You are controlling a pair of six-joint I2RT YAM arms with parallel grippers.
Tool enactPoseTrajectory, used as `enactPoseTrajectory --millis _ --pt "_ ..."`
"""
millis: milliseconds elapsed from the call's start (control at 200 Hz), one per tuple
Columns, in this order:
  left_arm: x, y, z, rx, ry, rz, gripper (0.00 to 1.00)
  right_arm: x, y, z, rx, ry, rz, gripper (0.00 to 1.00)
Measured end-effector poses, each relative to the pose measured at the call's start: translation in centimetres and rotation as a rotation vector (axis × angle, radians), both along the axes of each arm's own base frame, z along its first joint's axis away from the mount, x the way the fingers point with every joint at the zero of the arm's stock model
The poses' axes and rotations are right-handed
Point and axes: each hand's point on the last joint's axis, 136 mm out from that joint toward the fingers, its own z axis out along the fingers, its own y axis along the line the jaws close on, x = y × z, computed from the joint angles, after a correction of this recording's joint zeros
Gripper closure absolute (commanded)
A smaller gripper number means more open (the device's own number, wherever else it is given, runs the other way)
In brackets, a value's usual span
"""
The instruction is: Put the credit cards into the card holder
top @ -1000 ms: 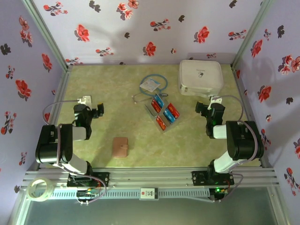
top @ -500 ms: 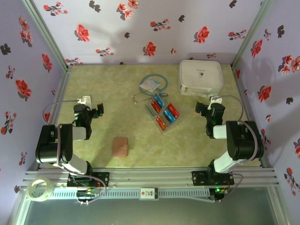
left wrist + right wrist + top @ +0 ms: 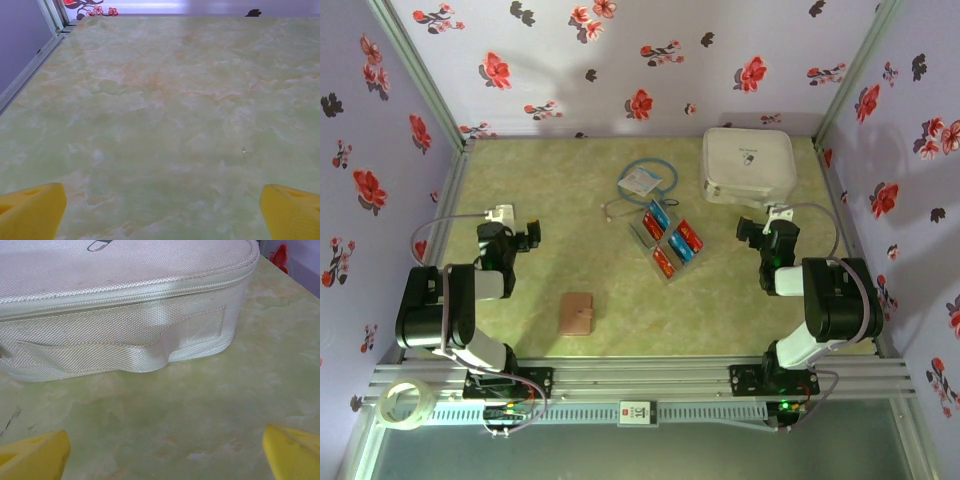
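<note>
- We take the white case (image 3: 748, 165) at the far right of the bench (image 3: 560, 190) as our landmark.
- The credit cards (image 3: 672, 243), red and blue, stand leaning in a grey rack in a small group to the left of the case and a little nearer to the arm bases. They sit on a slant to the bench edges. We can tell the long axis of each single card, as it runs on a slant in the top view.
- The card holder (image 3: 577, 314) lies flat and well apart from the case, much further left and close to the near edge. Its long axis runs roughly from the near edge toward the far wall, with only a slight tilt.
- The right jaws are near the front side of the case and face its woven wall (image 3: 120, 305). They stand wide open, with one yellow fingertip (image 3: 32, 455) in each lower corner of the right wrist view, and they hold nothing.
- The left jaws are well apart from the case, across the bench on its left side. They are also wide open over bare surface, their fingertips (image 3: 30, 210) far apart, and they grip nothing.
</note>
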Motion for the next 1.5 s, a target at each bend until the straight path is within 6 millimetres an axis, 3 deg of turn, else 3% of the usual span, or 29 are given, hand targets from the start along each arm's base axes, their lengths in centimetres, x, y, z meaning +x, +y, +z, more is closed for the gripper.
enactPoseTrajectory --millis 185,285,435,575,670,730,805,885,1020,1120,1300,1420,1500 --pt "0.0 0.1 0.0 0.002 0.000 0.006 0.00 -0.1 -0.1 0.1 0.001 0.003 -0.003 0.01" --pt "-0.2 0.7 0.6 0.006 -0.007 0.039 0.00 -0.4 -0.4 1.3 -0.004 0.011 -0.016 0.01" --pt "-0.5 1.5 2.8 0.011 -0.029 0.095 0.00 0.4 -1.3 6.8 0.035 -0.048 -0.090 0.01" --pt "-0.2 1.5 5.9 0.000 -0.041 0.129 0.00 0.5 -2.3 12.4 0.191 -0.131 -0.207 0.01" --pt "0.0 1.5 8.7 -0.054 -0.036 0.165 0.00 0.5 -1.6 14.3 0.287 -0.133 -0.193 0.01" --pt "0.2 1.5 10.6 -0.110 -0.026 0.195 0.00 0.7 -0.5 14.9 0.342 -0.108 -0.149 0.06" --pt "0.1 1.2 12.6 -0.184 -0.011 0.224 0.00 0.8 2.1 15.4 0.407 -0.063 -0.064 0.11" --pt "-0.6 0.2 13.2 -0.258 0.023 0.229 0.00 0.1 6.9 15.6 0.431 0.008 0.071 0.14" --pt "-2.9 -2.9 10.6 -0.355 0.161 0.190 0.00 -3.4 16.7 15.1 0.429 0.142 0.331 0.20" --pt "-5.1 -5.2 7.8 -0.395 0.261 0.155 0.00 -7.1 22.2 13.8 0.407 0.241 0.477 0.24" --pt "-8.3 -7.8 4.6 -0.431 0.370 0.106 0.00 -13.5 29.3 11.9 0.388 0.340 0.643 0.30" --pt "-9.6 -8.3 3.6 -0.459 0.390 0.097 0.00 -17.0 33.0 8.1 0.363 0.441 0.695 0.35" --pt "-10.3 -8.3 2.9 -0.469 0.406 0.100 0.00 -18.5 34.3 5.3 0.344 0.505 0.690 0.38"
